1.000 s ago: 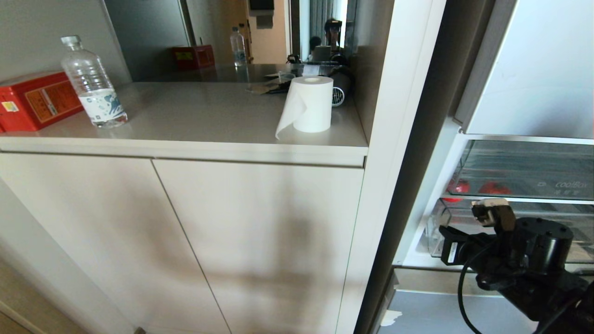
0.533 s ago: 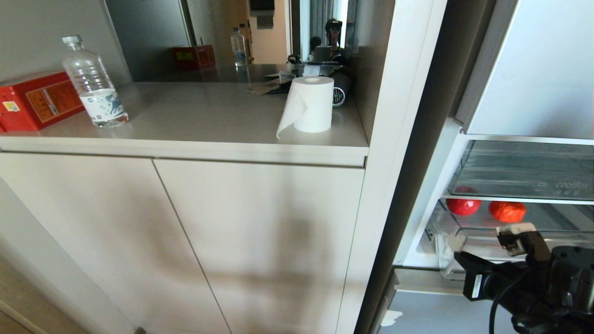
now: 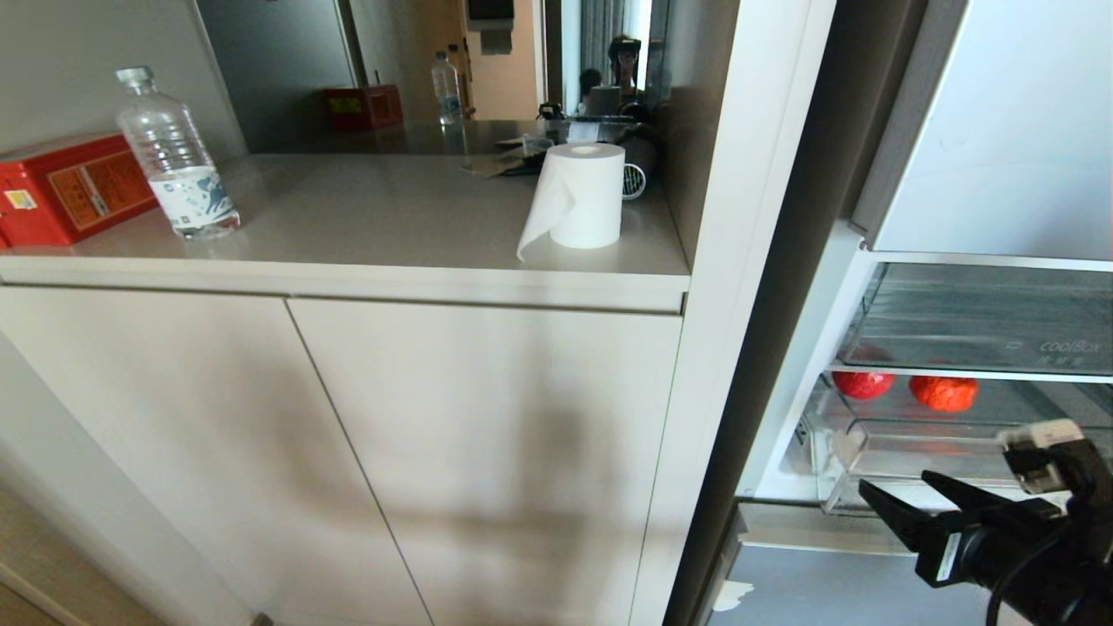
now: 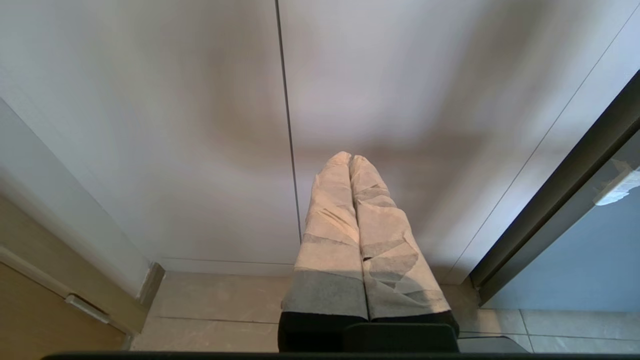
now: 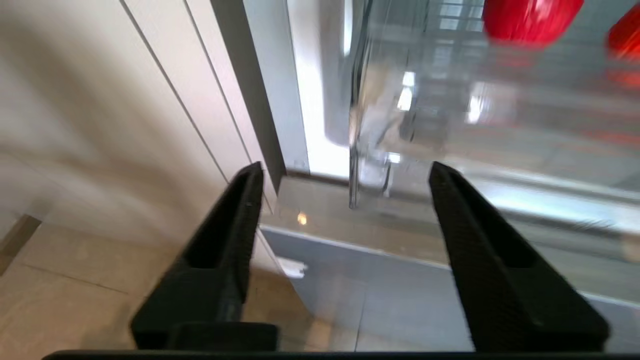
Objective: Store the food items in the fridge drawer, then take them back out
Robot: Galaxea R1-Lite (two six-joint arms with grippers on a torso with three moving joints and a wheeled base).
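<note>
Right gripper (image 5: 345, 170) jaws stood apart, empty, fridge drawer (image 5: 450, 115) ahead of them. Only the left wrist view showed the left gripper (image 4: 351, 159), jaws together.

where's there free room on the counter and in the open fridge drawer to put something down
Counter: a wide bare stretch between the water bottle and the paper roll. It is crowded behind the roll and at the left end by the red box. Drawer: the apple and orange-red fruit sit at the back; the floor in front of them is bare.
</note>
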